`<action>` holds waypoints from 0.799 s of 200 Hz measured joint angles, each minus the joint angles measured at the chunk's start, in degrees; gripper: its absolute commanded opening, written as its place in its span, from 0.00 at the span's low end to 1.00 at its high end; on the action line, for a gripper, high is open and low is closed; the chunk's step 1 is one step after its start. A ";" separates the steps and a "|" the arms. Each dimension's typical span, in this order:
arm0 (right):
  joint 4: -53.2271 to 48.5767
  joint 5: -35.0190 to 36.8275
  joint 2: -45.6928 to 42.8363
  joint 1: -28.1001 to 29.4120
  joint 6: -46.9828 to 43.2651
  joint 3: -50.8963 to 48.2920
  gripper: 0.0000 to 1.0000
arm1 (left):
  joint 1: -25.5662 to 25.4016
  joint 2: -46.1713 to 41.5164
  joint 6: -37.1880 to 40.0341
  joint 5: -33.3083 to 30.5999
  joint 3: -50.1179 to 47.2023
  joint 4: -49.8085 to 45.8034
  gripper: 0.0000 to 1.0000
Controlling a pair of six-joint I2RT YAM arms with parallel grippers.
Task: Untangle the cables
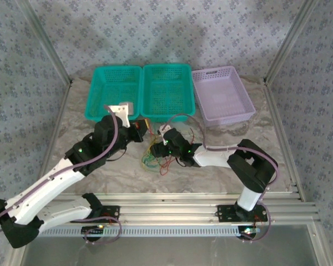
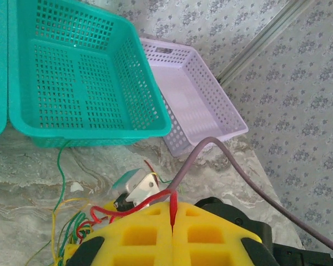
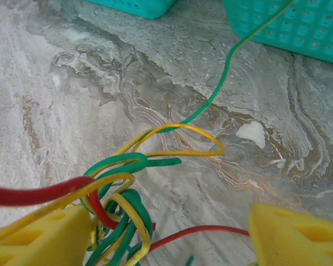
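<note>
Along the far edge of the marbled table (image 1: 127, 180) stand three baskets in a row: a teal basket (image 1: 115, 88), a second teal basket (image 1: 167, 88) touching it, and a lilac basket (image 1: 222, 97) just beside. Flowered wallpaper (image 1: 155, 33) rises behind.

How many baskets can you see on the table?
3, side by side at the back: left green basket, middle green basket, lilac basket on the right. None seems hidden.

Teal baskets (image 1: 115, 91): two. Lilac basket (image 1: 222, 100): one. Robot arms (image 1: 61, 183): two. Cables (image 1: 154, 155): one tangle, three colours.
</note>
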 measured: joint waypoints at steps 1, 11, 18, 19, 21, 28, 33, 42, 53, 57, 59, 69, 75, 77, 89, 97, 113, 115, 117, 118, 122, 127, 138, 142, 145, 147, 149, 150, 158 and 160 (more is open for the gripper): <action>0.00 0.02 0.00 -0.02 0.00 0.00 0.73 | 0.00 -0.02 0.04 -0.04 0.07 -0.02 0.00; 0.11 0.17 0.00 -0.24 0.15 0.00 0.70 | 0.00 -0.42 0.68 -0.50 0.63 -0.87 0.00; 0.35 0.20 0.00 -0.46 0.15 0.00 0.68 | 0.00 -0.79 1.11 -0.76 1.03 -1.53 0.00; 0.39 0.20 0.00 -0.48 0.17 -0.02 0.68 | 0.00 -0.85 1.14 -0.85 1.11 -1.64 0.00; 0.46 0.17 0.00 -0.57 0.15 -0.02 0.68 | 0.00 -0.94 1.27 -0.98 1.25 -1.81 0.00; 0.79 0.17 0.00 -0.90 0.37 -0.07 0.68 | 0.00 -1.42 1.70 -1.31 1.55 -2.34 0.00; 0.98 0.15 0.00 -1.14 0.63 -0.09 0.68 | 0.00 -1.68 2.08 -1.60 1.81 -2.82 0.00; 1.53 0.17 0.00 -1.62 0.85 -0.17 0.68 | 0.00 -2.23 2.69 -2.16 2.32 -3.65 0.00; 2.08 0.17 0.00 -2.12 1.22 -0.44 0.68 | 0.00 -2.73 3.32 -2.82 2.67 -4.26 0.00; 2.10 0.28 0.00 -2.25 1.27 -0.52 0.69 | 0.00 -2.95 3.56 -3.15 2.75 -4.22 0.00; 2.05 0.37 0.00 -2.32 1.27 -0.61 0.69 | 0.00 -3.08 3.65 -3.30 2.82 -4.15 0.00; 1.79 0.55 0.13 -2.62 1.46 -1.25 0.72 | 0.00 -3.67 4.20 -4.02 3.37 -3.67 0.00; 1.42 0.83 0.24 -2.82 1.64 -1.70 0.73 | 0.00 -4.11 4.59 -4.48 3.87 -3.39 0.00; 1.29 0.87 0.33 -2.89 1.62 -1.79 0.74 | 0.00 -4.22 4.63 -4.66 4.00 -3.34 0.00; 0.70 1.29 0.66 -3.10 1.68 -2.36 0.75 | 0.00 -4.81 5.49 -5.53 4.98 -2.86 0.00; 0.28 1.40 0.72 -3.15 1.68 -2.45 0.76 | 0.00 -5.03 5.79 -5.95 5.55 -2.51 0.00; 0.26 1.49 0.70 -3.19 1.68 -2.58 0.73 | 0.00 -5.22 6.62 -6.58 6.75 -2.03 0.00; 0.28 1.49 0.70 -3.19 1.68 -2.67 0.73 | 0.00 -5.22 6.69 -6.56 6.84 -2.01 0.00; 0.33 1.49 0.70 -3.19 1.68 -2.69 0.73 | 0.00 -5.22 6.78 -6.58 6.95 -1.99 0.00; 0.33 1.49 0.70 -3.19 1.68 -2.71 0.72 | 0.00 -5.22 6.78 -6.58 6.99 -1.92 0.00; 0.35 1.49 0.68 -3.19 1.66 -2.91 0.72 | 0.00 -5.20 6.88 -6.58 7.19 -1.88 0.00; 0.42 1.46 0.63 -3.19 1.68 -3.17 0.72 | 0.00 -5.16 6.99 -6.58 7.39 -1.90 0.00; 0.46 1.49 0.37 -3.26 1.70 -3.82 0.72 | 0.00 -4.96 7.43 -6.62 7.80 -1.90 0.00; 0.46 1.53 0.17 -3.26 1.70 -4.11 0.72 | 0.00 -4.90 7.67 -6.71 7.93 -1.90 0.00; 0.46 1.55 0.00 -3.32 1.70 -4.37 0.72 | 0.00 -4.87 7.85 -6.82 8.02 -1.97 0.00; 0.46 1.53 -0.15 -3.37 1.70 -4.57 0.72 | 0.00 -4.81 7.93 -6.84 8.11 -1.97 0.00; 0.46 1.53 -0.15 -3.37 1.70 -4.57 0.72 | 0.00 -4.81 8.04 -6.84 8.11 -1.97 0.00; 0.44 1.55 -0.26 -3.37 1.70 -4.70 0.72 | 0.00 -4.81 8.13 -6.88 8.13 -1.97 0.00; 0.44 1.66 -0.87 -3.63 1.70 -5.35 0.71 | 0.00 -4.76 8.72 -7.23 8.52 -2.14 0.00; 0.44 1.66 -0.92 -3.65 1.70 -5.40 0.70 | 0.00 -4.76 8.85 -7.30 8.61 -2.14 0.00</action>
